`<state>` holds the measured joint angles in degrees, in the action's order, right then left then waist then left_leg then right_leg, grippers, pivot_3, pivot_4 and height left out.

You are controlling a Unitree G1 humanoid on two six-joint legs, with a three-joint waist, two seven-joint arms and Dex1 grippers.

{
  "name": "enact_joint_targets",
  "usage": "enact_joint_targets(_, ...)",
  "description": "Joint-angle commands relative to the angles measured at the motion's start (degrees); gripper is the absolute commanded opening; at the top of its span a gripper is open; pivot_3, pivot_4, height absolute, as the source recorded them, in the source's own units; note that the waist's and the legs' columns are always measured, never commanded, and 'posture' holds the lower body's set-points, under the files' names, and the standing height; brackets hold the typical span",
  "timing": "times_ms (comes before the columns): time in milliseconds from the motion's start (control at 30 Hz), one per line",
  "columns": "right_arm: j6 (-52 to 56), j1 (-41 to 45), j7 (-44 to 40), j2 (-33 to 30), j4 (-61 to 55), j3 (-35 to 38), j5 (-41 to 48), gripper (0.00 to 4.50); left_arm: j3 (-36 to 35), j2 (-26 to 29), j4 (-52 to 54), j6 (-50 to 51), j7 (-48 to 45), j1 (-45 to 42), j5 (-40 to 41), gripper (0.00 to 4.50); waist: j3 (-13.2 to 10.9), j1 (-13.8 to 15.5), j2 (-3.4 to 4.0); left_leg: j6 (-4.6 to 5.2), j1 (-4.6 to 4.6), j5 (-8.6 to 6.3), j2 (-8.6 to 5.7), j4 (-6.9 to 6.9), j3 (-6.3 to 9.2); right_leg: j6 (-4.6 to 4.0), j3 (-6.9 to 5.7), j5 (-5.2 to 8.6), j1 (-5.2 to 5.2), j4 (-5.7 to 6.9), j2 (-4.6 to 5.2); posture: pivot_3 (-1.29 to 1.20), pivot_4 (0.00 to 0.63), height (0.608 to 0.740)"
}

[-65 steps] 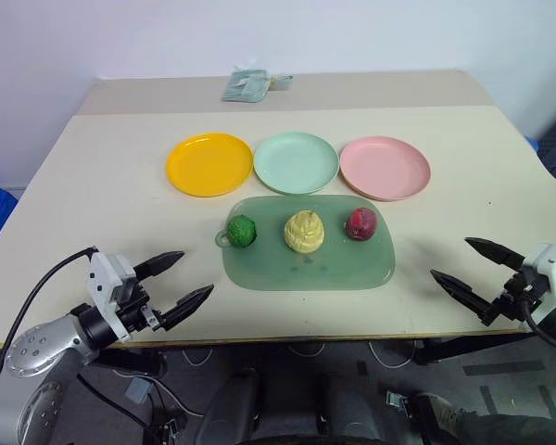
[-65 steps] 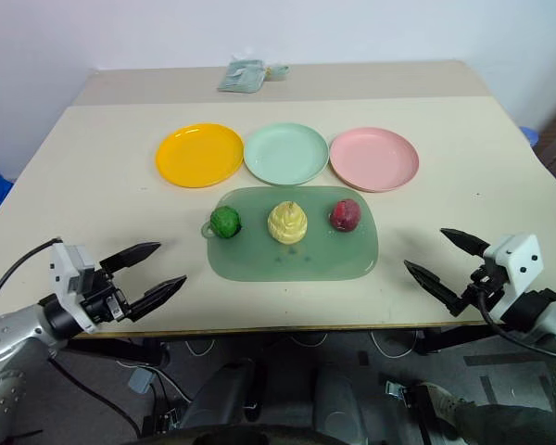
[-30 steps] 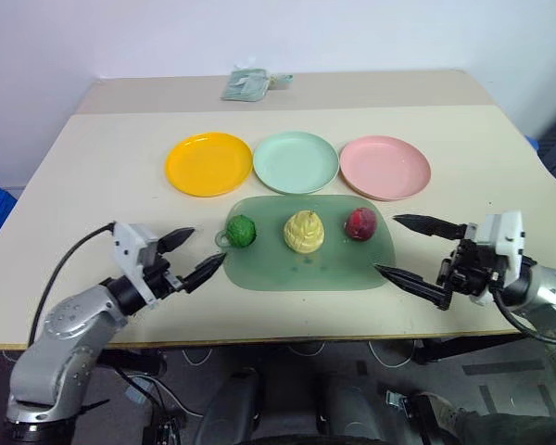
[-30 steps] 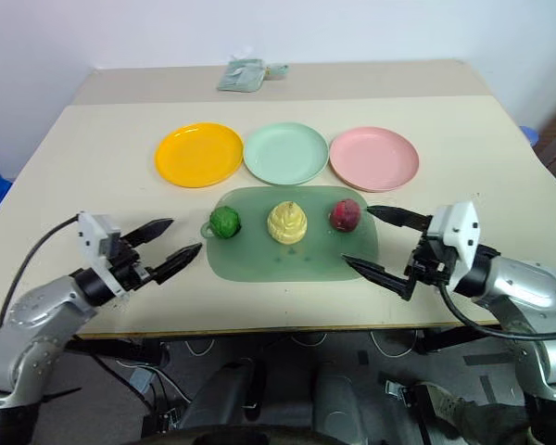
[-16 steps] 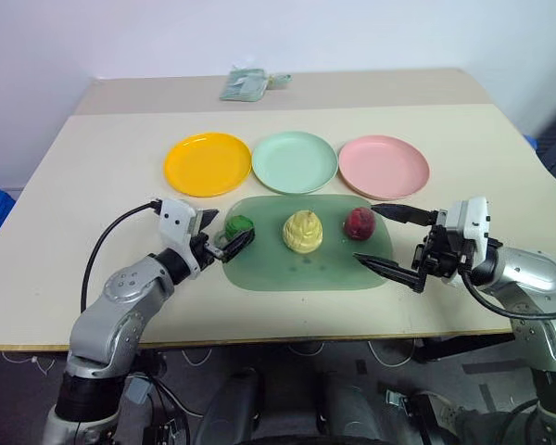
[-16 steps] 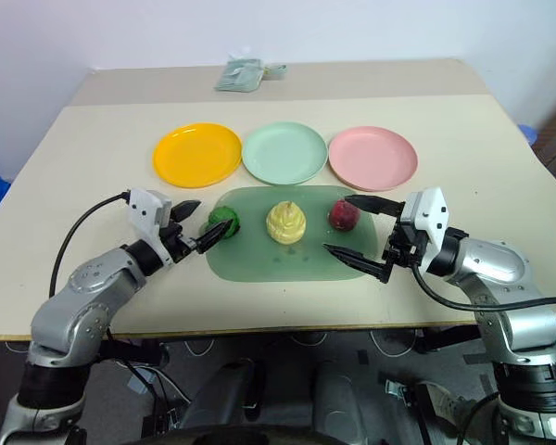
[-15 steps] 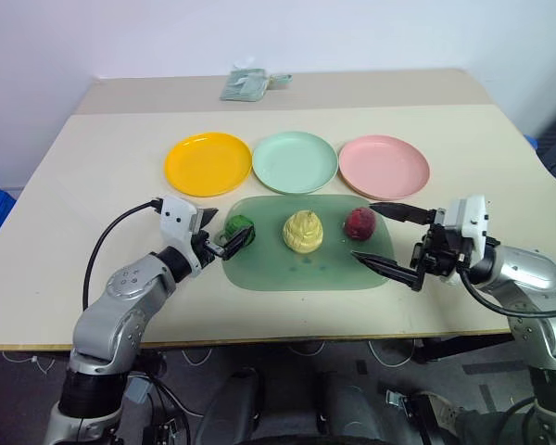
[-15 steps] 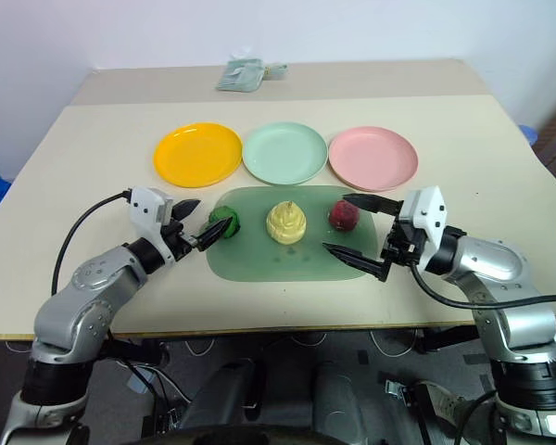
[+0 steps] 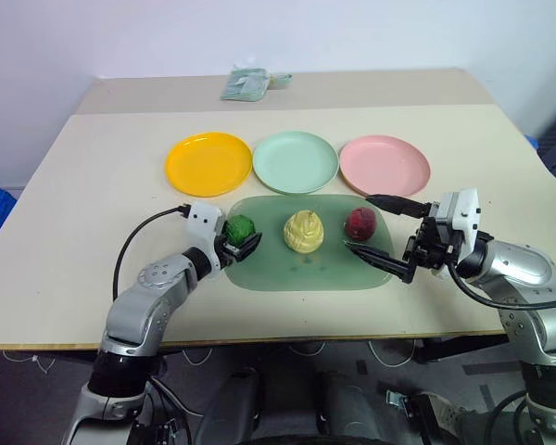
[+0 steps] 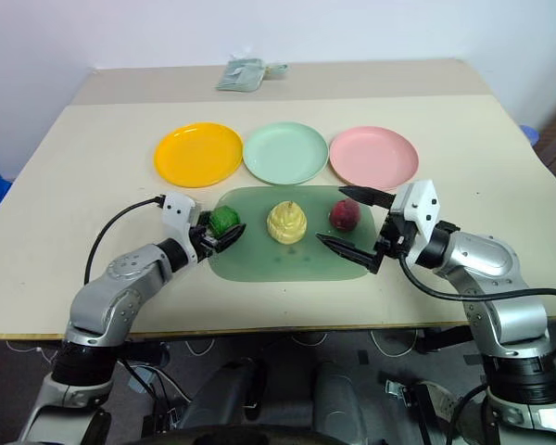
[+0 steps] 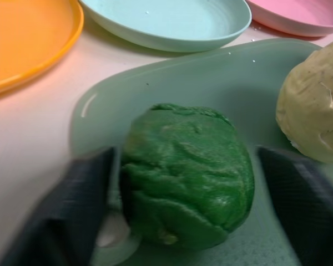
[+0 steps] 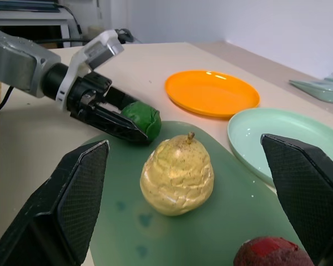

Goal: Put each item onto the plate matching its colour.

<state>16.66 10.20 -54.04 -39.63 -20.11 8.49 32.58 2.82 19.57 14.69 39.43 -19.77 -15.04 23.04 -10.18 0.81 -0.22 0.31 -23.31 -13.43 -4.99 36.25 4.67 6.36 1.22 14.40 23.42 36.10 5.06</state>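
A bumpy green ball [image 11: 186, 172] rests at the left end of the translucent green board [image 9: 306, 269]. My left gripper [image 9: 239, 234] is closing on the ball, one black finger on each side. A pale yellow pear shape [image 9: 303, 232] stands mid-board and a dark red fruit [image 9: 360, 222] sits at the right end. My right gripper [image 10: 330, 215] is open, one finger behind the red fruit and one in front of it, touching nothing. Beyond the board lie the orange-yellow plate [image 9: 208, 164], the mint green plate [image 9: 295, 161] and the pink plate [image 9: 385, 166], all bare.
A grey-green packet [image 9: 250, 85] lies at the far side of the beige table [image 9: 93, 204]. The three plates sit close together in a row just behind the board. Open tabletop stretches to the left and right of the board.
My left gripper moved forward and right onto the green ball, and its fingers narrowed around it. The right gripper edged left, staying open by the red fruit.
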Motion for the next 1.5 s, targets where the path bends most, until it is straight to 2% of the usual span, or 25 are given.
enact_joint_targets(33,0.1,0.29,1.01,-0.32,-2.76,1.82,0.94,4.5,-0.39,-0.41,1.84,-0.22,0.26,-1.07,-0.65,2.19,0.0,0.03,0.0,0.0,0.0,0.0,0.0,0.0,0.0,0.0,0.0,0.0,0.0,0.0,0.0,0.0,0.15,0.74)
enact_joint_targets(67,0.18,0.14,1.18,-0.33,-2.96,1.91,0.99,4.5,-0.4,-0.35,1.99,-0.48,0.41,-1.23,-1.03,1.75,0.0,0.05,0.0,0.0,0.0,0.0,0.0,0.0,0.0,0.0,0.0,0.0,0.0,0.0,0.0,0.0,0.15,0.74)
enact_joint_targets(167,0.37,-0.19,1.65,-0.31,-3.37,2.13,1.12,4.5,-1.38,-1.35,1.94,-0.4,1.42,-2.72,-0.85,1.75,0.0,0.08,0.0,0.0,0.0,0.0,0.0,0.01,0.0,0.0,0.0,0.0,0.0,0.0,0.0,0.0,0.15,0.74)
enact_joint_targets(367,-0.93,0.97,3.44,0.66,-2.42,2.42,0.22,4.5,-4.23,-5.68,-8.72,1.5,8.52,-16.63,-3.49,1.75,-0.03,0.58,-0.05,-0.01,-0.03,0.01,-0.03,0.14,0.03,0.13,-0.1,-0.07,-0.04,0.01,-0.05,0.0,0.15,0.74)
enact_joint_targets(433,-1.62,2.11,4.3,1.2,-1.58,2.47,-0.31,4.5,-4.73,-6.32,-15.91,-0.34,6.21,-22.25,-2.94,1.75,-0.02,0.75,-0.04,-0.01,-0.03,0.01,-0.04,0.14,0.02,0.15,-0.1,-0.09,-0.03,0.01,-0.09,0.0,0.15,0.74)
enact_joint_targets(500,-2.44,3.37,5.37,1.87,-0.59,2.32,-1.25,4.5,-3.89,-6.58,-25.64,-5.22,5.82,-27.78,-6.04,1.75,-0.02,0.87,-0.05,0.0,-0.03,0.02,-0.06,0.14,0.01,0.16,-0.11,-0.09,-0.02,0.03,-0.12,0.0,0.15,0.74)
enact_joint_targets(700,-4.34,5.86,7.35,3.27,2.07,1.98,-3.53,4.5,-3.95,-9.56,-64.94,-25.34,5.4,-46.6,-13.18,1.75,-0.06,1.52,-0.1,-0.01,-0.11,0.03,-0.12,0.24,0.01,0.24,-0.17,-0.14,0.0,0.03,-0.12,0.0,0.15,0.74)
enact_joint_targets(767,-4.69,6.51,7.84,3.51,2.56,1.8,-4.03,4.5,-4.18,-10.75,-74.63,-30.59,4.83,-51.59,-14.55,1.75,-0.08,1.44,-0.14,-0.01,-0.13,0.03,-0.16,0.27,0.0,0.28,-0.16,-0.16,0.0,0.0,-0.08,0.0,0.15,0.74)
enact_joint_targets(900,-4.72,6.9,8.81,4.03,2.39,1.61,-4.49,4.5,-5.0,-12.84,-84.88,-36.04,3.86,-57.42,-16.27,1.75,-0.09,1.38,-0.16,0.01,-0.21,0.02,-0.19,0.33,-0.03,0.36,-0.16,-0.19,0.03,-0.02,-0.05,0.0,0.15,0.74)
enact_joint_targets(1100,-4.33,5.61,10.24,4.47,0.41,1.98,-4.78,4.5,-5.84,-15.18,-89.26,-37.89,3.9,-60.26,-18.0,1.75,-0.09,1.25,-0.16,0.07,-0.21,-0.01,-0.17,0.37,-0.02,0.38,-0.15,-0.2,0.05,0.04,-0.07,0.0,0.15,0.74)
enact_joint_targets(1200,-3.96,5.1,10.73,4.21,-0.27,2.5,-4.52,4.5,-5.92,-16.13,-89.81,-37.78,4.63,-60.7,-18.9,2.85,-0.09,1.26,-0.16,0.07,-0.22,-0.01,-0.18,0.39,-0.02,0.39,-0.15,-0.2,0.04,0.05,-0.07,0.0,0.15,0.74)
enact_joint_targets(1300,-3.82,4.97,11.1,4.16,-0.55,2.53,-4.51,4.5,-6.36,-16.66,-89.9,-37.91,4.4,-60.77,-19.28,4.41,-0.09,1.28,-0.16,0.07,-0.22,-0.02,-0.18,0.44,-0.03,0.39,-0.15,-0.21,0.04,0.07,-0.08,0.0,0.15,0.74)
enact_joint_targets(1500,-3.59,4.96,11.54,4.14,-0.53,2.19,-4.58,4.5,-9.58,-17.04,-85.83,-40.9,-3.98,-59.78,-16.44,4.47,-0.1,1.28,-0.16,0.09,-0.23,-0.03,-0.18,0.56,-0.03,0.41,-0.16,-0.22,0.01,0.1,-0.08,0.0,0.15,0.74)
